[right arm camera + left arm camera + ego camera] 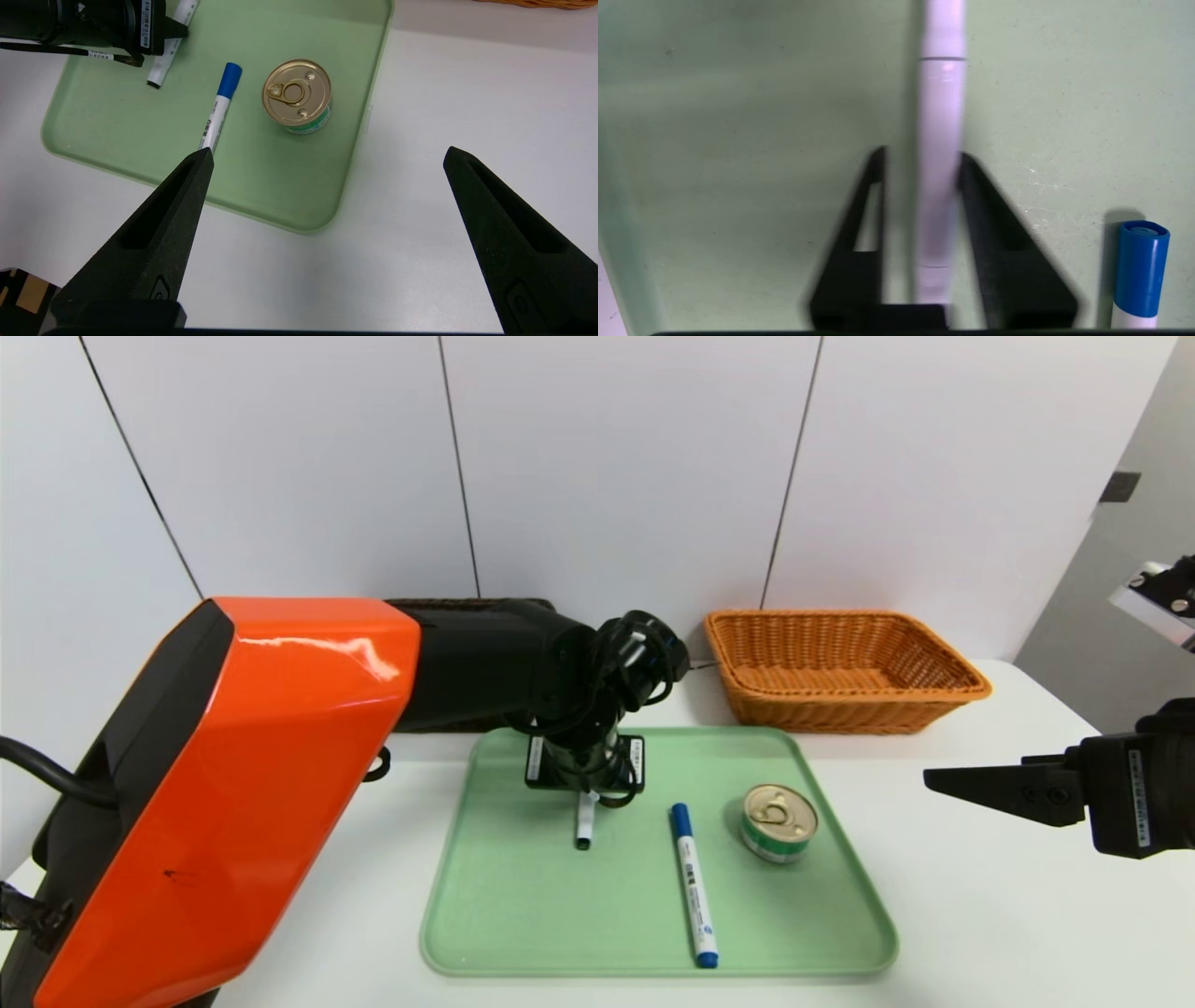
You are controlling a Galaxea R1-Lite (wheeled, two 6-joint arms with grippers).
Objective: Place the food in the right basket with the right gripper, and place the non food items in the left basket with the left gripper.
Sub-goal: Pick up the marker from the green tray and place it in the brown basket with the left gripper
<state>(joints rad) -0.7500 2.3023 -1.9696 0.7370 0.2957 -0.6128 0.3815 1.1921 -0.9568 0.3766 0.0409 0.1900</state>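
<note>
Glossy orange shell (233,784) on the left arm, catching highlights. Woven wicker on the orange-tan basket (845,667), coarse and ribbed. Shiny gold metal lid on the tin can (780,822). Smooth matt green plastic tray (523,915), faintly scuffed. Smooth white plastic markers (694,884). Matt black right tool (322,161), finely grained. Smooth white tabletop (1008,915).

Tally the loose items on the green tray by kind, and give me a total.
Markers: 2, the slim white marker, between the fingers of the left gripper, and the blue-capped marker lying free.
Tin cans: 1, the tin can with a gold pull-ring lid.
Total: 3 on the green tray.
</note>
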